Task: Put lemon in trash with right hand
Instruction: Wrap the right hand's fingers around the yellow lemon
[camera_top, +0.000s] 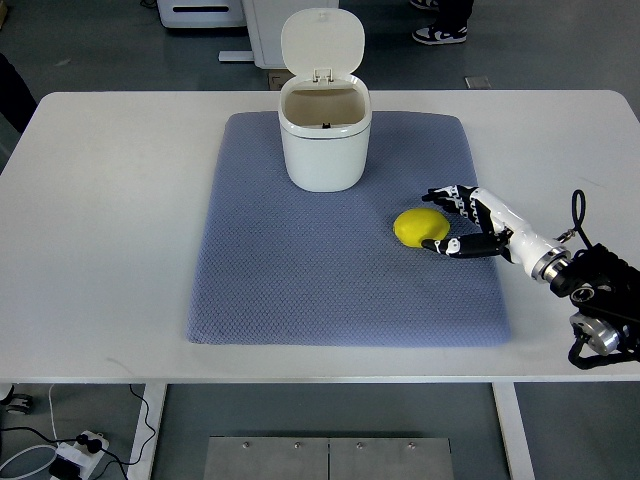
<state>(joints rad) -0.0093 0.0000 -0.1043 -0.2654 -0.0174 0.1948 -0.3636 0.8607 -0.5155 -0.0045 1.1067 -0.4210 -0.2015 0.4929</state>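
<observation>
While the lemon (419, 226) lies on the right part of the blue-grey mat (300, 280), the right hand (468, 220) reaches in from the picture's right edge and sits just beside it, on the lemon's right. Its fingers (445, 195) are spread, with some above the fruit's upper right side and a thumb or lower finger at its lower right edge; they hold nothing, though whether a fingertip touches the peel is hard to tell. A white trash bin (322, 145) stands upright near the mat's far edge, well apart from the lemon, its lid (322, 42) swung up and open. Mat and bin rest on a white table (100, 200).
</observation>
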